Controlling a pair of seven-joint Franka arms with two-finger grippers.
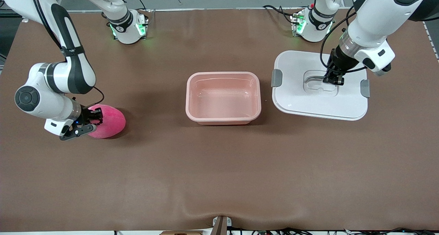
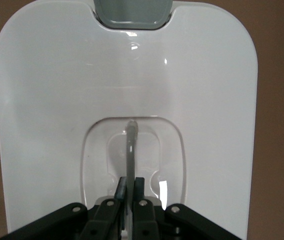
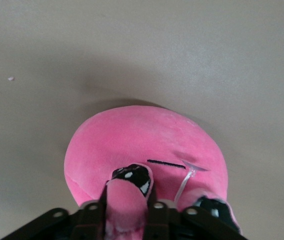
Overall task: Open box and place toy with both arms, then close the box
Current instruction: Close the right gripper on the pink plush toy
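Toy [image 1: 110, 121]: hot pink plush, glossy black eyes, thin black mouth line. Tub [image 1: 223, 97]: translucent pale pink. Lid [image 1: 298, 101]: white, two grey clips, clear recessed handle. Table [image 1: 219, 173]: plain brown. Arms: white with black joints, black grippers, green-lit bases.

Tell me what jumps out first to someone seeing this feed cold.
The hot pink plush toy at the right arm's end of the table, with the right gripper pinching its fabric. Next, the open pink tub sits empty mid-table. Its white lid is held up above the table toward the left arm's end, and the left gripper is shut on the lid's centre handle.
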